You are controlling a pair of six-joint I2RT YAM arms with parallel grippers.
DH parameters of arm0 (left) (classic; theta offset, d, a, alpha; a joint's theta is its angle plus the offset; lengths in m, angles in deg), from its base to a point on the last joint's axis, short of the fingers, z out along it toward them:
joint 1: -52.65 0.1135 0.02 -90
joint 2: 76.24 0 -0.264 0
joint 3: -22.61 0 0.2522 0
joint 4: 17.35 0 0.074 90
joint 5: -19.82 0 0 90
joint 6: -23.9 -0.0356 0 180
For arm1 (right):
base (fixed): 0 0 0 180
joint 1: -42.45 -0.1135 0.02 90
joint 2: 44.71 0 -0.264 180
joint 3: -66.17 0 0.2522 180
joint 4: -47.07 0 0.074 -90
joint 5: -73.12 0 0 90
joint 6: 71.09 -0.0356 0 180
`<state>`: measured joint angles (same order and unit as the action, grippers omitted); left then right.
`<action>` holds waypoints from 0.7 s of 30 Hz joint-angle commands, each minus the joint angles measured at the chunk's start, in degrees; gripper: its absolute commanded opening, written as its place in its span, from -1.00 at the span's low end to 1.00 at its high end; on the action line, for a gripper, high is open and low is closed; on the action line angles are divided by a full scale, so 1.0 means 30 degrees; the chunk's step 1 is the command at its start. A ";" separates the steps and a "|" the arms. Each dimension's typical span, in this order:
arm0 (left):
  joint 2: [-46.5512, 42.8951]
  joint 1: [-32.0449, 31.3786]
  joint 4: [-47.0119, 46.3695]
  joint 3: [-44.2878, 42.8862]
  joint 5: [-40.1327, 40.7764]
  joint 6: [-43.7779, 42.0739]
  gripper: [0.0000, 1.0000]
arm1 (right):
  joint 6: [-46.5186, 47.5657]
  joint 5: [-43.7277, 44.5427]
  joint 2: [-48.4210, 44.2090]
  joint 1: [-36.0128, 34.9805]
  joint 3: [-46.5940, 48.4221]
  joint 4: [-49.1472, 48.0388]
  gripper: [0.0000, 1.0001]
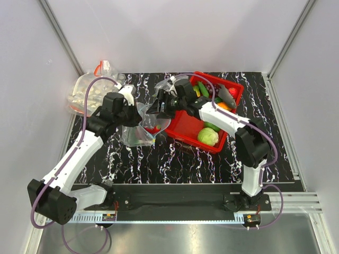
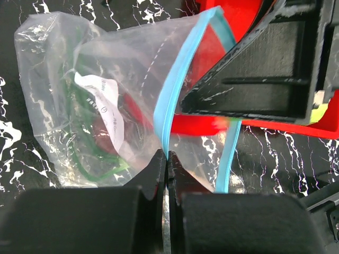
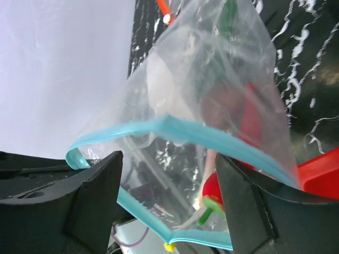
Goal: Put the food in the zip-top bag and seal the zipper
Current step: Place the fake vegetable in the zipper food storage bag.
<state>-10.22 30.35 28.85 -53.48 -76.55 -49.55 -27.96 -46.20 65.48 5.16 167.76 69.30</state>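
Observation:
The zip-top bag (image 1: 139, 133) hangs between both grippers left of the red basket. My left gripper (image 2: 167, 157) is shut on its teal zipper strip (image 2: 168, 106), pinching one lip of the mouth; in the top view it (image 1: 132, 112) is at the bag's left. My right gripper (image 3: 169, 182) is open wide at the bag's open mouth (image 3: 175, 129); in the top view it (image 1: 156, 107) is at the bag's right. Its finger (image 2: 254, 69) lies between the two lips. A red food piece with a green stem (image 3: 214, 193) sits inside the bag. Red and green pieces (image 2: 103, 132) show through the plastic.
The red basket (image 1: 185, 127) stands right of the bag and holds a light-green round cabbage (image 1: 208, 136) and several other toy vegetables (image 1: 204, 89). A second clear bag of white round pieces (image 1: 87, 95) lies at the back left. White walls enclose the table.

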 commanded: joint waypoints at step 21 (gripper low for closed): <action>-0.0004 -0.0036 -0.0239 -0.0641 -0.0132 -0.0070 -1.00 | 0.6836 1.4372 -0.9601 0.2179 -0.5159 1.1531 0.99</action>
<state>-9.50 30.35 29.77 -53.48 -76.86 -49.57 -7.73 -12.12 38.16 11.56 156.07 98.02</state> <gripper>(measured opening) 0.012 0.992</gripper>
